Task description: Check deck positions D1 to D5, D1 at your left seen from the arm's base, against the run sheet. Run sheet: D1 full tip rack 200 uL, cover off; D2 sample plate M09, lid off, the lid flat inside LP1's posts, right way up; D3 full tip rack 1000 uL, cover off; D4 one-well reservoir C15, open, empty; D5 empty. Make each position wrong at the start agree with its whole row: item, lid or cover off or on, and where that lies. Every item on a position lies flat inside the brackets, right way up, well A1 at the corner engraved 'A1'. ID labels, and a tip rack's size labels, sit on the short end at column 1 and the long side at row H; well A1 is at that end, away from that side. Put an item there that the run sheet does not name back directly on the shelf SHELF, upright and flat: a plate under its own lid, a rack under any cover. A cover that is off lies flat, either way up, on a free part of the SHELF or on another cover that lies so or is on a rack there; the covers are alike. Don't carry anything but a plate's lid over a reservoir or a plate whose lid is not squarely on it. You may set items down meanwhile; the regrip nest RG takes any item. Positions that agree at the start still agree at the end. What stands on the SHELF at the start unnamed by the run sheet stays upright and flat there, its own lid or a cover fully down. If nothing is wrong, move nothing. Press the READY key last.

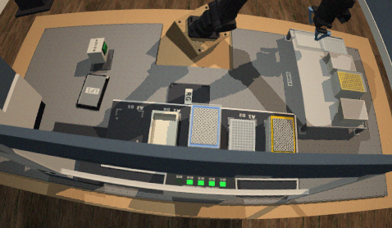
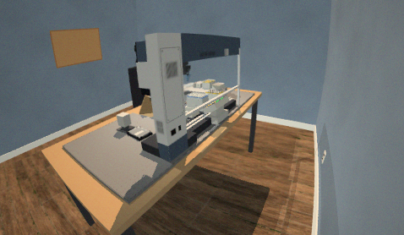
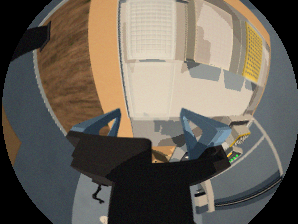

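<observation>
My gripper is open and empty above the far end of the SHELF. In the wrist view its blue fingers stand apart over a pale flat piece, with a white well plate just beyond. On the deck, D1 holds a yellow-framed open tip rack. D2 holds a white plate with no lid. D3 holds a blue-framed open tip rack. D4 holds an open cream reservoir. D5 is bare. The LP1 pad carries a flat grey piece.
The SHELF also holds a well plate, a covered box, a yellow open tip rack and another covered box. The regrip nest RG lies mid-table. The READY key stands at the left. A blue gantry bar crosses the front.
</observation>
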